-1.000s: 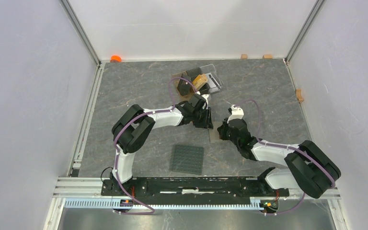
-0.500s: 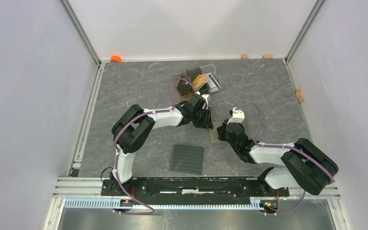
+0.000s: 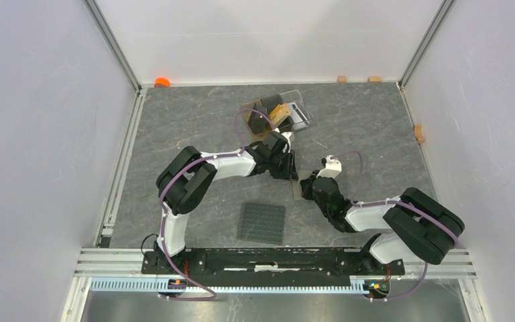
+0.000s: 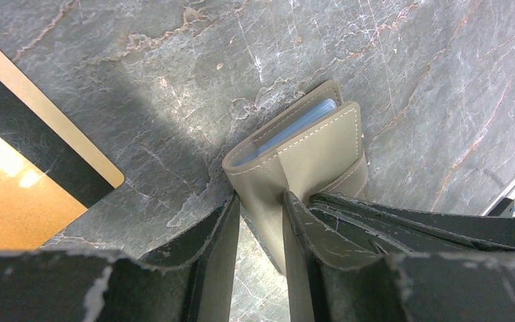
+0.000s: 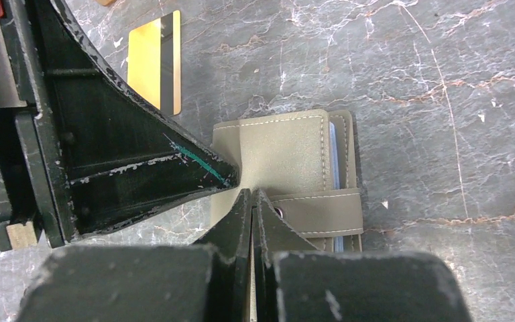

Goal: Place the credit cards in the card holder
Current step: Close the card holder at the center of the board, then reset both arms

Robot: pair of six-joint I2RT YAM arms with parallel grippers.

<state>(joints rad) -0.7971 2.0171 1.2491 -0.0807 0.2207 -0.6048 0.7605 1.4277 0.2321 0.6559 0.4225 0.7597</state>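
The olive-taupe card holder (image 3: pixel 298 190) lies folded on the table, bluish pockets showing at its edge (image 4: pixel 295 124). My left gripper (image 3: pixel 290 169) is shut on one edge of its cover (image 4: pixel 308 144), fingers on either side of the flap. My right gripper (image 3: pixel 308 185) is shut, its tips resting on the cover (image 5: pixel 275 151) beside the snap tab (image 5: pixel 322 211). A gold-orange card with a black stripe (image 5: pixel 154 60) lies flat on the table beside the left gripper and also shows in the left wrist view (image 4: pixel 13 168). Other cards stand in the clear stand (image 3: pixel 280 111).
A dark grey studded mat (image 3: pixel 263 223) lies near the front. An orange object (image 3: pixel 162 82) and small wooden blocks (image 3: pixel 341 78) sit by the back wall, another block (image 3: pixel 419 133) at the right wall. Walls enclose the table.
My right arm has shifted slightly left, its shut gripper still at the card holder. The left arm has not moved.
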